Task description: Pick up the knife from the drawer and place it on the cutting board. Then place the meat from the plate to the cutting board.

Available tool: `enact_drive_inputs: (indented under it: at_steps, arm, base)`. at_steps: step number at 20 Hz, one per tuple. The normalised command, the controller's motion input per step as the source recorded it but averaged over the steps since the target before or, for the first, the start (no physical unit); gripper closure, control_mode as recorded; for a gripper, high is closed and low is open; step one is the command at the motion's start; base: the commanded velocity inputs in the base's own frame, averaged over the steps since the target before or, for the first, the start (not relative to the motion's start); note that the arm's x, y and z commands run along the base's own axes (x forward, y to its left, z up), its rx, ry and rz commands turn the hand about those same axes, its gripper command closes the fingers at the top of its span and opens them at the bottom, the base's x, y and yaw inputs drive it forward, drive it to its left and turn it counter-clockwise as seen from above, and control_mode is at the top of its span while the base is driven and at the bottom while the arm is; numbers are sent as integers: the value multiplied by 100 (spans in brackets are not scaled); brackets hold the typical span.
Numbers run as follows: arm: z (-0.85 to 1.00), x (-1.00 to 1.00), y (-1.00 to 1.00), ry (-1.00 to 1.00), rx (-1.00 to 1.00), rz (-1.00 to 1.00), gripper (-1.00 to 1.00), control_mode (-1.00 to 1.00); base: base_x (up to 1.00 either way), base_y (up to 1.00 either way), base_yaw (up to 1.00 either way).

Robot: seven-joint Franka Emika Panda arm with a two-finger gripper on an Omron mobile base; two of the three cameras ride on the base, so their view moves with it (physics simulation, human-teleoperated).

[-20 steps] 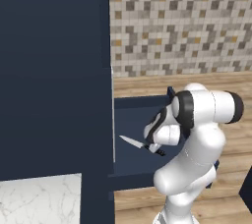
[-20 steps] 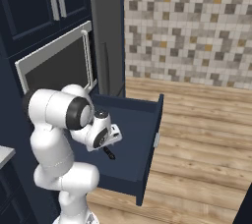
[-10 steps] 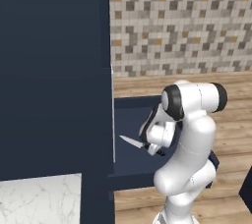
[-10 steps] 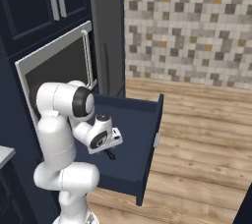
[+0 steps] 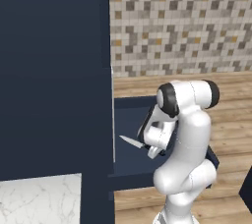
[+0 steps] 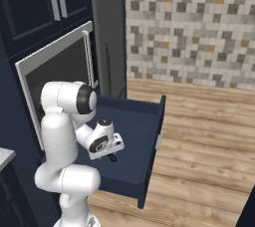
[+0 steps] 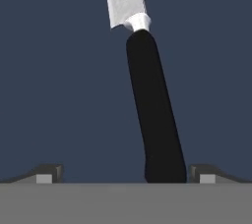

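The gripper [image 7: 123,174] is lowered into the open drawer [image 6: 149,121], jaws spread wide, with nothing held. The knife [image 7: 147,100] lies flat on the drawer's navy floor. In the hand view its black handle runs up from between the two fingertips [image 7: 49,173], passing close to one tip and well clear of the other, and the silver blade continues away from the hand. From the left base view the blade tip [image 5: 129,141] projects out past the wrist toward the cabinet side.

Step in hand, by judgement: closing on the knife handle — the first pick of the task.

Recommended procedure:
- Centre first. The handle sits off-centre between the jaws and slightly angled to them; shift the hand sideways so that both pads meet the handle together, otherwise the nearer pad is likely to push the knife and spin it on the smooth floor.
- Descend until the fingertips straddle the handle near the drawer floor, without pressing into it.
- Close on the black handle only, at mid-length or nearer the blade, so the knife hangs balanced.
- Lift straight up — clear the drawer's front wall [image 6: 158,136] before any sideways travel.
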Motion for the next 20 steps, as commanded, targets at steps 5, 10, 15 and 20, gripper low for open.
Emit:
enact_drive_inputs:
  at_steps: [5,10,15,20]
  arm:
    - [-3,32,-4,1,0,0,-100,-100]
    - [-5,29,-14,0,0,3,-100,-100]
    - [-21,16,-11,0,0,5,-100,-100]
    - [-43,-6,0,7,0,5,-100,-100]
  base:
    - [0,0,0]
    - [0,0,0]
    - [0,0,0]
    - [0,0,0]
